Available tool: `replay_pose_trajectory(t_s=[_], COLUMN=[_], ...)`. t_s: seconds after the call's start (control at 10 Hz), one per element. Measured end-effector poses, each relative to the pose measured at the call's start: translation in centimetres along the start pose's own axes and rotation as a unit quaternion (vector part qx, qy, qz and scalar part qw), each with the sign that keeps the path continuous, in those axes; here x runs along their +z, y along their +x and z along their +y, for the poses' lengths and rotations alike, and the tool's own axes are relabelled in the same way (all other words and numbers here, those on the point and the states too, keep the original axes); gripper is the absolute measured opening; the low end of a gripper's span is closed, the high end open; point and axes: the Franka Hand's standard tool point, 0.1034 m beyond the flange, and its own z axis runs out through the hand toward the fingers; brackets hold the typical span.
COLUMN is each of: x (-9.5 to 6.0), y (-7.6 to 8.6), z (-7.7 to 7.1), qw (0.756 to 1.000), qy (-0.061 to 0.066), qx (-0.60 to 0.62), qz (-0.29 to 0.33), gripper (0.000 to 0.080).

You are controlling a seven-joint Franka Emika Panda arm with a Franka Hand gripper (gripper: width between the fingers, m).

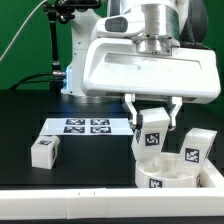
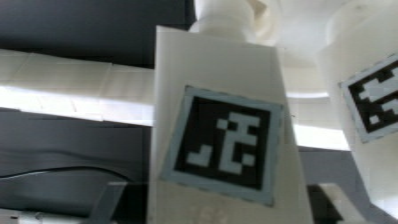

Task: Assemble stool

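Gripper point(image 1: 152, 116) is centre-right in the exterior view, jaws pinching a leg point(image 1: 152, 137) by its upper end. The leg is tilted, tag facing the camera. It hangs directly over the seat point(image 1: 165, 176) at lower right of the frame. Its lower end looks level with the seat rim, but I can't tell if it has met a socket; the view is too coarse. Second leg point(image 1: 196, 150) stands at the seat's side toward the exterior view's right. Third leg point(image 1: 43, 150) lies loose at lower left, well apart, with the marker board point(image 1: 85, 126) just behind it. In the wrist view the held leg point(image 2: 222, 130) fills the frame, second leg point(image 2: 374, 95) beside it.

Step, as I judge it: seating the held leg in a socket. To do it well:
- Hold the leg at the slant of its socket.
- Square its end to the socket.
- Lower slowly.
- Avoid bumping the second leg.
- Release only once the leg is seated.
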Motion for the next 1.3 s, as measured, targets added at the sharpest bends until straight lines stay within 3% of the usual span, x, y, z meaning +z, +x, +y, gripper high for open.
replay_pose_trajectory(t_s=[0.1,0.5,1.3], x=[0.0,0.3,0.9], y=[0.2,0.4,-0.3], z=[-0.4,0.0,-1.0], qw=[1.0,1.0,0.999], qy=[0.002,0.0,-0.003], qx=[-0.006,-0.016,-0.026], qz=[0.001,0.0,0.02], gripper=[0.0327,0.0327,0.0327])
